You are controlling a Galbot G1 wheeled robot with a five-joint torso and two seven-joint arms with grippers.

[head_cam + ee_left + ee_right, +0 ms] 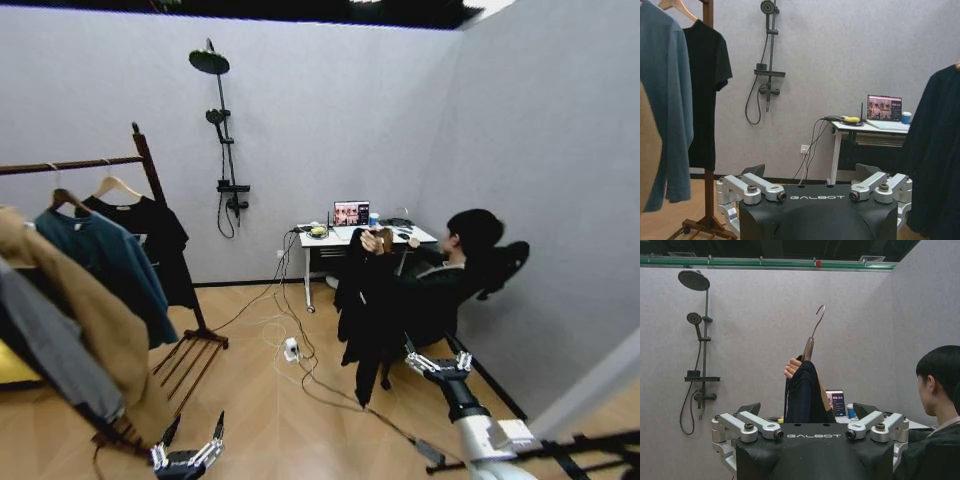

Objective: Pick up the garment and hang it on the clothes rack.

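"GALBOT" on open right hand (810,416); person's hand (792,368) holds garment (804,395).

The garment (365,300) is plain black, on a light wooden hanger (808,347) with a metal hook. The clothes rack (150,170) is dark reddish-brown. On it hang a teal-blue jacket (105,265), a black T-shirt (160,240) and a tan coat (90,320). Walls are pale grey; the floor (270,410) is light wood in herringbone. The tabletop (345,236) is white.

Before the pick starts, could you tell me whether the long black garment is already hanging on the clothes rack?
Not yet: the garment hangs from its hanger in a seated person's raised hand, apart from the clothes rack.
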